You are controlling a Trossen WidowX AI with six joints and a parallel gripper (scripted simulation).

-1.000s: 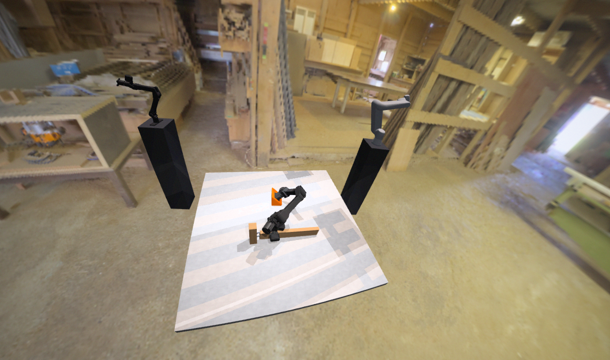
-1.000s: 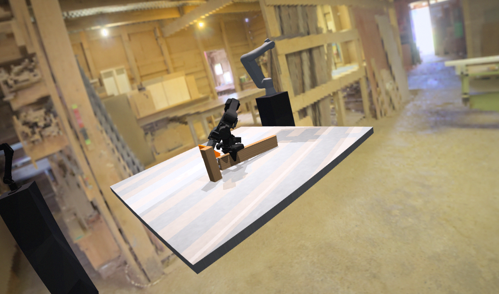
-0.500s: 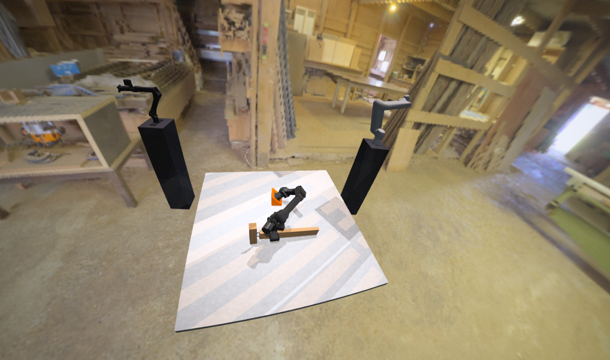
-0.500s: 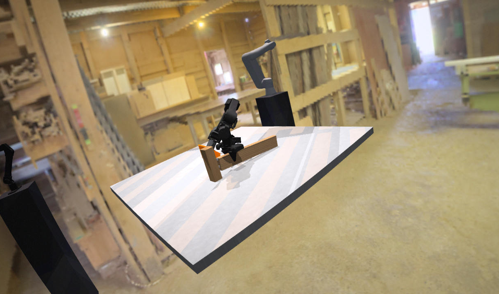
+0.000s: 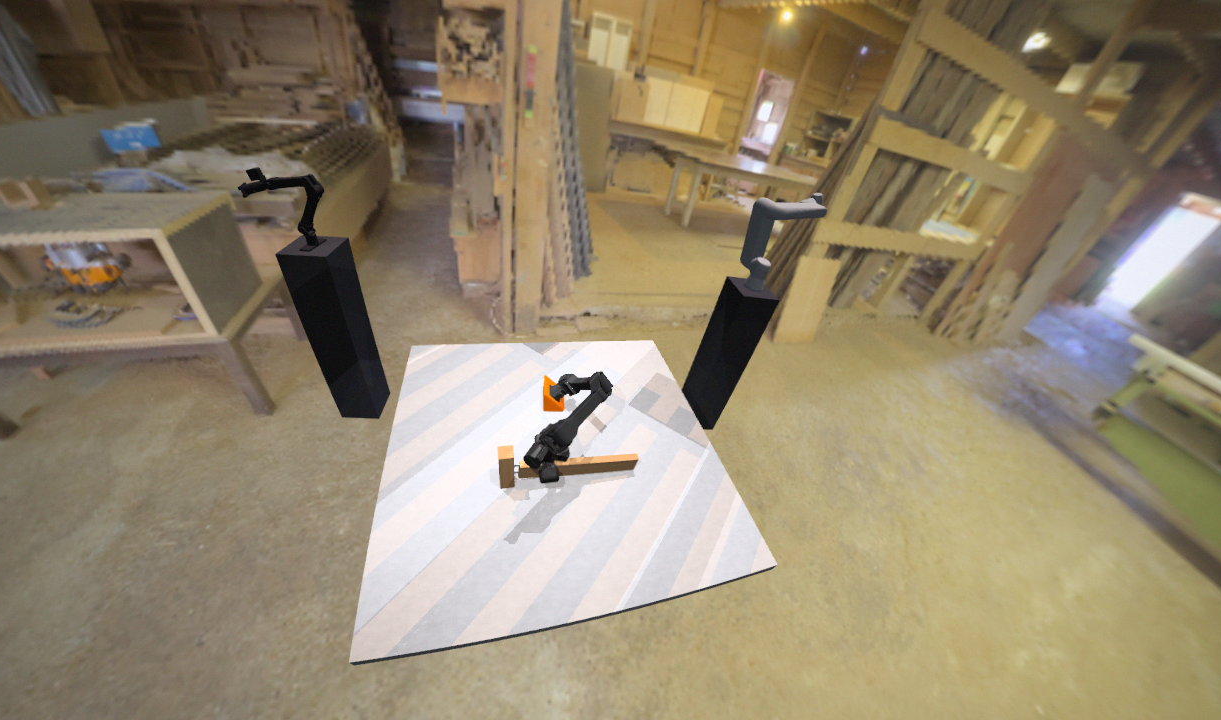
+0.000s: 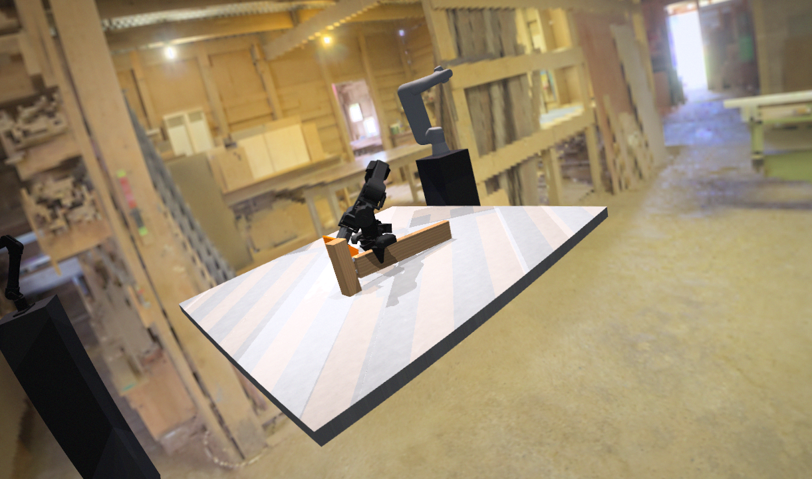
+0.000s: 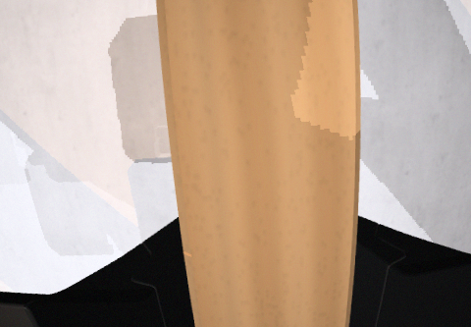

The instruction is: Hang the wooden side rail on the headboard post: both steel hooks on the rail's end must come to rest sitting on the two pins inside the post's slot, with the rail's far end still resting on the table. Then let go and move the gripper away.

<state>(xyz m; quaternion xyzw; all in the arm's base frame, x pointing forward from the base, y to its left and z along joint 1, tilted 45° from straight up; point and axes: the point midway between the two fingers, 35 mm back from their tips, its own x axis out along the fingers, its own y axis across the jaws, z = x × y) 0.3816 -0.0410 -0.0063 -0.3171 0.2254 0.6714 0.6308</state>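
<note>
The wooden side rail [image 5: 607, 463] [image 6: 427, 239] [image 7: 265, 170] runs lengthwise away from the upright headboard post [image 5: 506, 468] [image 6: 343, 267]. Its far end appears to rest on the table. Its near end is slightly above the table, with a narrow gap between it and the post. The steel hooks [image 5: 516, 469] show as small bits in this gap. Whether they sit on the pins is too small to tell, and the slot is hidden. My gripper [image 5: 550, 464] [image 6: 378, 249] [image 7: 253, 211] is shut on the rail near its hook end, a finger on each side.
The table [image 5: 435, 582] [image 6: 331, 381] has light stripes and shadows. An orange block [image 5: 552, 397] stands at my arm's base, behind the rail. Two black pedestals [image 5: 335, 331] [image 5: 730, 353] carrying other arms stand beyond the table's left and right edges.
</note>
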